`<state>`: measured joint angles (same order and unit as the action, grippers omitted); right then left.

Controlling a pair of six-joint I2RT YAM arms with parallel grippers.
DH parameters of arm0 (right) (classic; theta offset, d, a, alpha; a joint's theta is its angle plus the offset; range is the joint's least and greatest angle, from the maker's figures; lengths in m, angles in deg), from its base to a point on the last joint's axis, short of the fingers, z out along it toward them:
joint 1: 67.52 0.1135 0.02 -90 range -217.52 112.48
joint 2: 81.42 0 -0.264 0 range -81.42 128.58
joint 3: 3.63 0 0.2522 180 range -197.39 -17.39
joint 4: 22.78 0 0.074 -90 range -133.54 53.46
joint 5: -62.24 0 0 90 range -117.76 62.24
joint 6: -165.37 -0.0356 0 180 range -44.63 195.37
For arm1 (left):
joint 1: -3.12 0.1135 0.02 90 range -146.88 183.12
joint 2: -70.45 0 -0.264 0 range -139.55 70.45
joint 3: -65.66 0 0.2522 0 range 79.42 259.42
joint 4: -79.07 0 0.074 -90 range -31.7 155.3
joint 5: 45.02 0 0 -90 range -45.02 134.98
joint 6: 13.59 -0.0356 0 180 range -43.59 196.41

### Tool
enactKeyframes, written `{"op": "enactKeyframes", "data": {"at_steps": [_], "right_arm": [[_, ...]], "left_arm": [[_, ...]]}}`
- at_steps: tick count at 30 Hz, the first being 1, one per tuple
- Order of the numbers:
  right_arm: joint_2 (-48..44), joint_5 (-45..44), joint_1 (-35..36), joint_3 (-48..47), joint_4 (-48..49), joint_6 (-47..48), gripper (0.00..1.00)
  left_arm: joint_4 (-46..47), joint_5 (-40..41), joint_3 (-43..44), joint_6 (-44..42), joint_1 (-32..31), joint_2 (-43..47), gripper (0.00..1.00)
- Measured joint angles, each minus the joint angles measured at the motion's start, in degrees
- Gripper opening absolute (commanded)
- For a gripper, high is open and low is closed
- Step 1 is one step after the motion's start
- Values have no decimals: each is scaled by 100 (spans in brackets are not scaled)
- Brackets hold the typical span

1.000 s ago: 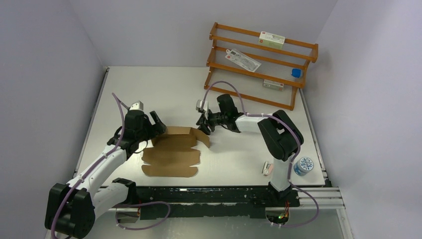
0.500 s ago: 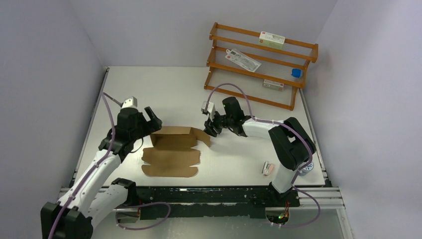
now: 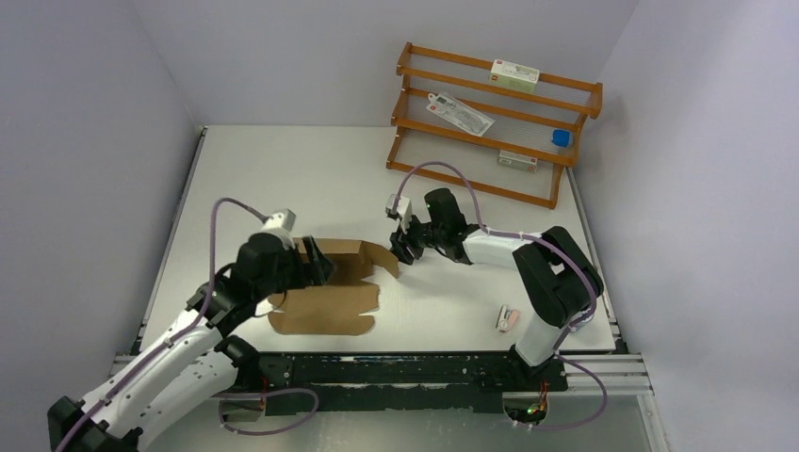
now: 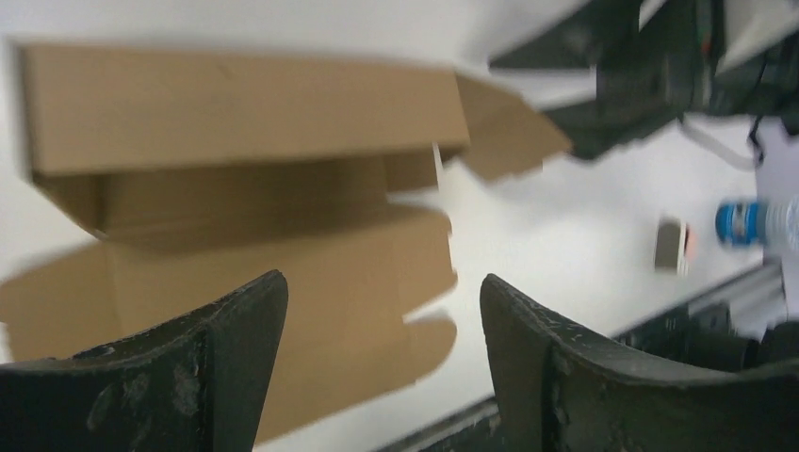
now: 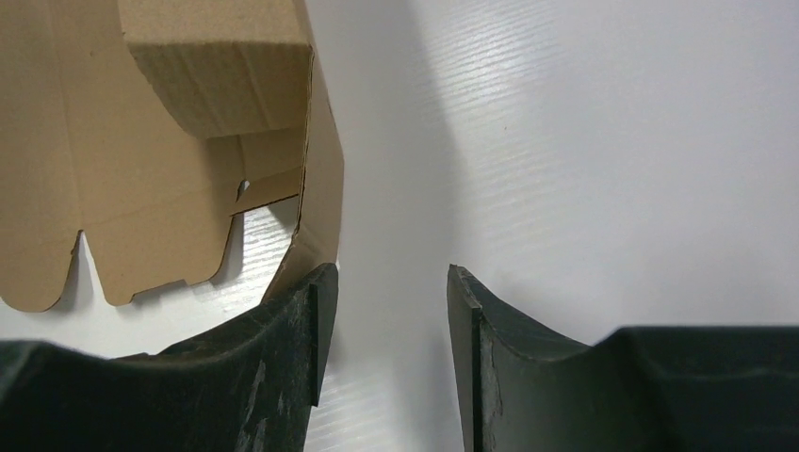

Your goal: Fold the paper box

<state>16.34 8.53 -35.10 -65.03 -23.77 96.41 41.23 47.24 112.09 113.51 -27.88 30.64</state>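
The paper box [image 3: 334, 292] is a plain brown die-cut cardboard sheet, partly folded, lying mid-table with one wall raised at its far edge and flaps spread toward the front. My left gripper [image 3: 318, 266] hovers over its left part, open and empty; in the left wrist view the box [image 4: 245, 188] lies below the open gripper [image 4: 382, 311]. My right gripper [image 3: 403, 247] is at the box's right end flap, open; in the right wrist view [image 5: 386, 301] its left finger [image 5: 301, 330] touches the flap [image 5: 316, 202], with nothing between the fingers.
A wooden rack [image 3: 495, 118] with small packets stands at the back right. A small white and pink object [image 3: 507, 317] lies front right, also seen in the left wrist view [image 4: 673, 243], beside a blue-capped bottle [image 4: 749, 221]. A black rail [image 3: 396, 367] runs along the near edge.
My left arm has swung right and forward, bringing its gripper from the box's left edge to over the box. The right gripper has stayed at the right flap.
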Motion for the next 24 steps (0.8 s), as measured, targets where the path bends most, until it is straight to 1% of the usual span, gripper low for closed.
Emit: {"op": "enactKeyframes", "data": {"at_steps": [2, 3, 6, 10, 14, 18, 24], "right_arm": [[0, -2, 9, 37, 7, -70, 51], [0, -2, 17, 50, 17, -94, 51], [0, -9, 33, 83, 63, -160, 52], [-2, -7, 42, 149, 109, -219, 52], [-7, 7, 44, 197, 155, -262, 52], [-13, 31, 50, 203, 221, -284, 52], [-13, 59, 70, 205, 284, -284, 52]], "left_arm": [[20, 42, -258, 177, -509, 72, 80], [68, 70, -378, 254, -708, 76, 82], [249, 238, -811, 483, -1292, -11, 84], [634, 658, -1196, 669, -2122, -439, 86], [1163, 1191, -1342, 743, -2809, -1036, 88], [1762, 1718, -1366, 754, -3195, -1731, 89], [2546, 2326, -1311, 728, -3335, -2553, 89]]}}
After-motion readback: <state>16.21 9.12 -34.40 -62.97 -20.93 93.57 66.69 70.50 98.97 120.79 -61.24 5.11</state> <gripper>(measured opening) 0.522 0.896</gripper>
